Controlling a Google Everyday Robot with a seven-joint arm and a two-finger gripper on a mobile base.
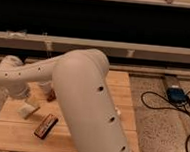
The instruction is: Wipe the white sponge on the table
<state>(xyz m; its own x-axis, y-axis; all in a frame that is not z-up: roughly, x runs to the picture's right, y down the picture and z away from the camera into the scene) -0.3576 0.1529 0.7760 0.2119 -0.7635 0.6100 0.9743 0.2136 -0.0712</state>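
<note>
A: Where does the tool (26, 102) stand?

B: Low over the counter (118, 90), at the end of the pale arm (81, 97). Its jaws stand wide apart and grip nothing. The white sponge (31, 112) lies flat on the planks right under it; whether the two touch or there is a gap between them cannot be told.

A: So what could spoil the grasp?

B: The sponge is soft and light. If the tool comes down off-centre, one jaw likely pushes the block aside instead of trapping it, and it skids along the wood. A pinch near a corner probably lets it twist loose once the wiping stroke drags it across the planks.

A: Anything close by?

B: A dark flat bar (46, 126) lies near the sponge, a little nearer the camera than the tool. A wide stroke that way would probably sweep it toward the edge of the counter. A small reddish thing (51, 95) sits near the tool on the other side, partly hidden by the arm; what it is cannot be told.

A: And what blocks the view?

B: The arm itself. Its bulky upper part covers the middle of the counter, so whatever stands there is hidden. Well away from the tool, on the floor (158, 139) past the counter, rest a blue box (176, 93) and a black cable (156, 103).
</note>
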